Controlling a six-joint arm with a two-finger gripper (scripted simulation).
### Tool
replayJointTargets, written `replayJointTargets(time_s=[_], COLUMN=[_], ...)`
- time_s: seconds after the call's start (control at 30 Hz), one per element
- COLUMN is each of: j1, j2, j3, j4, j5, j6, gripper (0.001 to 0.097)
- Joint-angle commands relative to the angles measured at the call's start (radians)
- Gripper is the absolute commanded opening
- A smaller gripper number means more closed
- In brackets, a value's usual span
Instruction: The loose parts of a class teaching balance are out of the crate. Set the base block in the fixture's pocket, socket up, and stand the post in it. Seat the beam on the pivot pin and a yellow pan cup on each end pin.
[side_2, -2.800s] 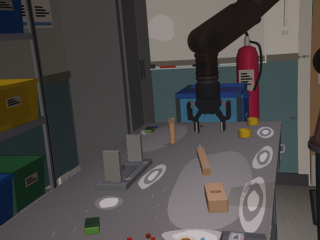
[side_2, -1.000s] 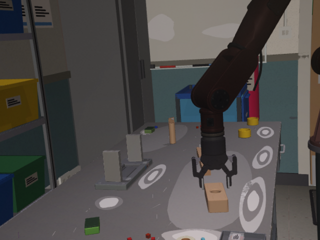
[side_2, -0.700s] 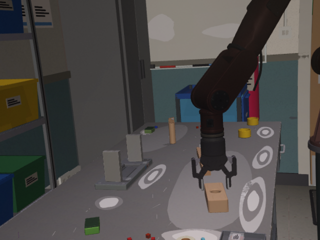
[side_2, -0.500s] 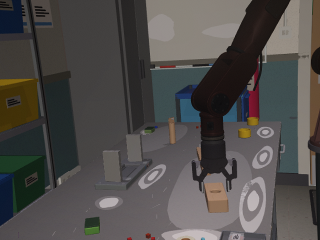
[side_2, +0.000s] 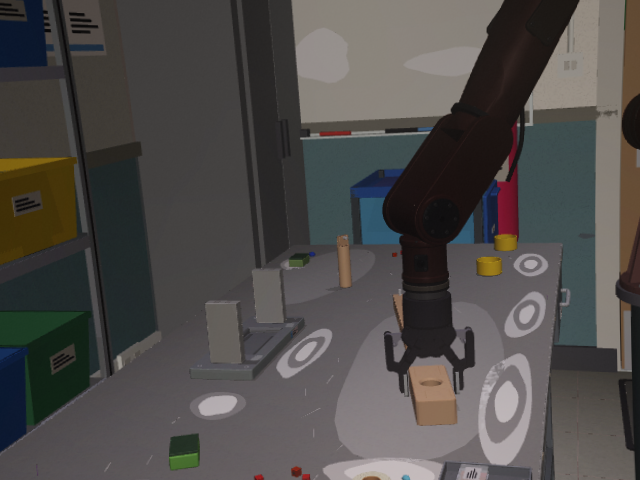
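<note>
The wooden base block (side_2: 433, 393) lies on the table with its round socket facing up, and my gripper (side_2: 429, 383) stands open right over its far end, a finger on either side, holding nothing. The beam (side_2: 398, 309) is mostly hidden behind my wrist. The post (side_2: 344, 261) stands upright on the far part of the table. Two yellow pan cups (side_2: 489, 266) (side_2: 505, 242) sit at the far right. The grey fixture (side_2: 248, 330), with two upright blocks on a flat plate, stands to the left.
A shelf with yellow, green and blue bins (side_2: 36, 199) lines the left side. A green cube (side_2: 184, 451) sits near the front, another green block (side_2: 299, 260) far back. Small red bits (side_2: 295, 471) lie at the front edge. The table's right edge runs close to the block.
</note>
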Motion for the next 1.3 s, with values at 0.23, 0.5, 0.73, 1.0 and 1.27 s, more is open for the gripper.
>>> replayJointTargets(time_s=[0.23,0.5,0.73,1.0,1.27], j1=[0.0,0.0,0.0,0.0,0.0], j2=[-0.001,-0.001,0.0,0.0,0.0], j3=[-0.001,-0.001,-0.001,-0.001,0.0], j4=[0.0,0.0,0.0,0.0,0.0], j5=[0.0,0.0,-0.001,-0.001,-0.002], j6=[0.0,0.0,0.0,0.0,0.0], gripper=[0.08,0.0725,0.0585,0.0425,0.0265])
